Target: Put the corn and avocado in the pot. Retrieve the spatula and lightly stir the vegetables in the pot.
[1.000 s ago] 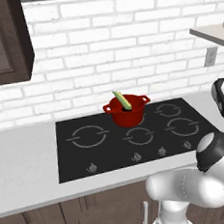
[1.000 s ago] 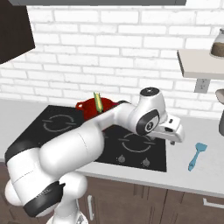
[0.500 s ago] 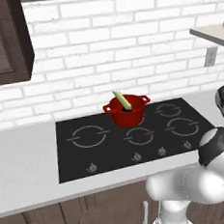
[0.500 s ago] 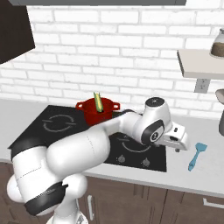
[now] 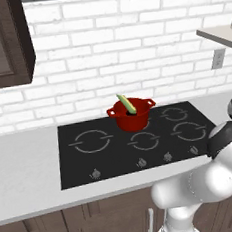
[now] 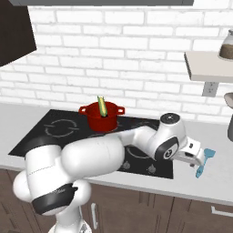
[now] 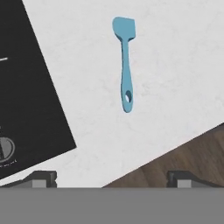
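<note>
The red pot (image 5: 131, 115) (image 6: 101, 118) stands on the cooktop's rear middle burner. The corn (image 5: 126, 103) (image 6: 102, 106) leans upright inside it, its tip poking above the rim. The avocado is hidden. On the grey counter to the right of the cooktop lies the blue spatula (image 6: 203, 161) (image 7: 126, 62), flat, with its blade pointing away from the counter's front edge. My gripper (image 6: 195, 155) (image 7: 113, 178) hovers above the counter just left of the spatula. It is open, its fingertips (image 7: 43, 177) far apart with nothing between them, short of the handle's hole end.
The black cooktop (image 5: 92, 160) (image 6: 41, 136) (image 7: 26, 109) ends just left of the spatula. Close below the spatula runs the counter's front edge (image 7: 175, 146). A wall shelf (image 6: 207, 66) carrying a jar (image 6: 226, 45) hangs above it, and a dark vessel (image 6: 230, 120) stands at the far right.
The arm has swung rightward past the cooktop's edge, carrying the open gripper over the counter close to the spatula. The pot and corn have not moved.
</note>
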Controlling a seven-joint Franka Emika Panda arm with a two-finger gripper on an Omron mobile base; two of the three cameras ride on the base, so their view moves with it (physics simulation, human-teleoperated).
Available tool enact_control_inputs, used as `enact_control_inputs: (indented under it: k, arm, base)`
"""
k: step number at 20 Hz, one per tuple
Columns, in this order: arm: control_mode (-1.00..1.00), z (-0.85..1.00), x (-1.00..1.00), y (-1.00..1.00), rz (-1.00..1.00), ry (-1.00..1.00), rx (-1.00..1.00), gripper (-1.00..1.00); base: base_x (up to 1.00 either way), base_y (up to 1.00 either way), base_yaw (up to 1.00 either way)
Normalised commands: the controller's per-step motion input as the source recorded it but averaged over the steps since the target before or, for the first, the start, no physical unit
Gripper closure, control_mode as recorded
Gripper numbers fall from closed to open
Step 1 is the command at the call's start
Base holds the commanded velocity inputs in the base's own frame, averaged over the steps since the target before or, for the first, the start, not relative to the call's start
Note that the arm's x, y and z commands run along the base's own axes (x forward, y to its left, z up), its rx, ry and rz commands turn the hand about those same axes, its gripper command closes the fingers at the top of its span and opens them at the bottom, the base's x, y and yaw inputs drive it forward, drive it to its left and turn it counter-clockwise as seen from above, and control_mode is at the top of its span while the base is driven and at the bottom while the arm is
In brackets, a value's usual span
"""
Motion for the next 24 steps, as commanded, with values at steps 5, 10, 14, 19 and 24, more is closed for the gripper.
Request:
enact_control_inputs:
  k: [5,10,14,19,24]
  arm:
    - [-1.00,-0.28,0.00,-0.22,0.00,0.00,0.01,-1.00]
    - [-1.00,-0.31,0.00,-0.12,0.01,0.00,0.03,-1.00]
    - [-1.00,-0.28,0.01,-0.14,0.00,0.00,0.02,-1.00]
    - [-1.00,-0.18,0.00,-0.19,0.00,0.00,0.01,-1.00]
    - [-1.00,-0.14,0.00,-0.19,0.01,0.00,0.00,-1.00]
  base:
    - [0.00,0.00,0.00]
    - [0.00,0.00,0.00]
    - [0.00,0.00,0.00]
    - [0.00,0.00,0.00]
    - [0.00,0.00,0.00]
